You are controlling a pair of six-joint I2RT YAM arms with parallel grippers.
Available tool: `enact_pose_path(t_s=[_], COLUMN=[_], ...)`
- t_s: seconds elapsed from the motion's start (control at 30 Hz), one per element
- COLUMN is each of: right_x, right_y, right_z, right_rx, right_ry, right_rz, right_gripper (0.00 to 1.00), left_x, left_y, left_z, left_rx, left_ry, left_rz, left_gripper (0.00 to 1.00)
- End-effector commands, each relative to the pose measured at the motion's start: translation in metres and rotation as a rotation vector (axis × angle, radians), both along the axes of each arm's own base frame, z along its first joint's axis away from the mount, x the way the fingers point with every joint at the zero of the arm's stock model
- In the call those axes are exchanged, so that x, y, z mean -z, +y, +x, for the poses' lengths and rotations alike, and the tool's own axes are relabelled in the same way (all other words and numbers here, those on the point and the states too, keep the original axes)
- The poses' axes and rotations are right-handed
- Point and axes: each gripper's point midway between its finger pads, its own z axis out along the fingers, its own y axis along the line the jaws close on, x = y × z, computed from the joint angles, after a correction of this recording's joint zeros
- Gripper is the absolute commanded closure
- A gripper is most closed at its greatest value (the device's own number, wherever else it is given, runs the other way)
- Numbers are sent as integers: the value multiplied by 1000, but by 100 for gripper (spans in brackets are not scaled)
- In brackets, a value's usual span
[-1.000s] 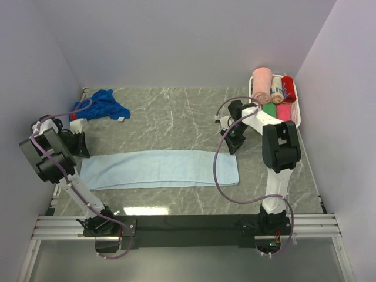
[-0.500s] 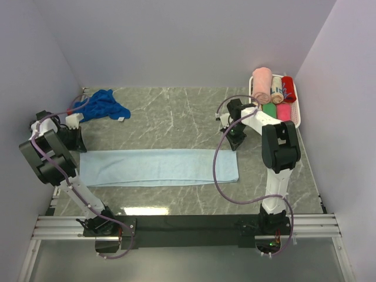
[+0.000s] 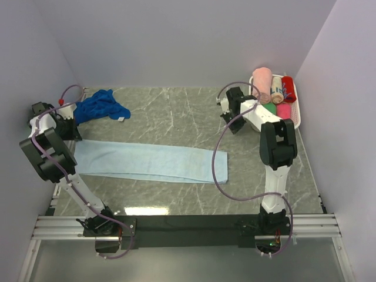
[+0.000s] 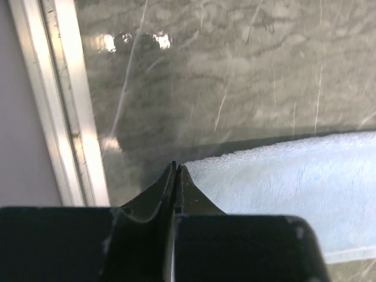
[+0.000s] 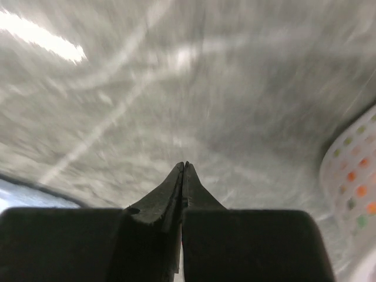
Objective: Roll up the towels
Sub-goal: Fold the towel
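The pale blue towel (image 3: 147,161) lies flat across the middle of the table (image 3: 170,111) as a long, narrow strip, slanting slightly from left to right. The left wrist view shows its soft looped pile. The dark blue towel (image 3: 100,106) sits crumpled in a loose heap at the far left corner, well apart from the strip.

The left gripper (image 4: 176,169) is pressed shut on the pale towel's corner. The right gripper (image 5: 184,167) is likewise closed but empty above bare table, near the basket.

The table top is grey stone-patterned and glossy. At the far right stands a white perforated basket (image 3: 296,114) holding rolled towels: pink (image 3: 262,79), cream (image 3: 277,89), red (image 3: 288,88), green (image 3: 269,109) and bright pink (image 3: 284,111). The right arm partly hides the green roll. The right wrist view is blurred; the basket's dotted wall and a bit of the pale towel show at its edges.
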Motion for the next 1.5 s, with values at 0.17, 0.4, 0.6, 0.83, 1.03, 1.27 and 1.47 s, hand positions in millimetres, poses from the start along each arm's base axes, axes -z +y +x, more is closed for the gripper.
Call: enact_pose_path(t_s=[0.17,0.4,0.6,0.83,1.03,1.27,1.47], right_x=[-26,-16,-3,11,25,35,33], right_y=[51,58,62,73,66,46,26], right_z=[-28,-72,-83,-90,-93,-61,-24], right_rx=[-105,-246,-286,-327,-362,-308,-208], right_ry=[186,293,323,360,364,213,99], right_rz=[252,239,197,209,141,-63,-206], right_gripper=[78,71,73,76,81,92,93], left_x=[-8,-24,-18,-14,-16,-16,-21], left_y=[4,-1,-4,-10,-11,-16,-12], left_z=[16,16,6,-2,-3,-4,0], left_rx=[-17,33,47,48,43,57,47], left_ry=[-4,-27,-6,5,7,18,3], left_rz=[5,6,12,-2,-3,-31,-21], left_gripper=[54,48,48,47,47,43,43])
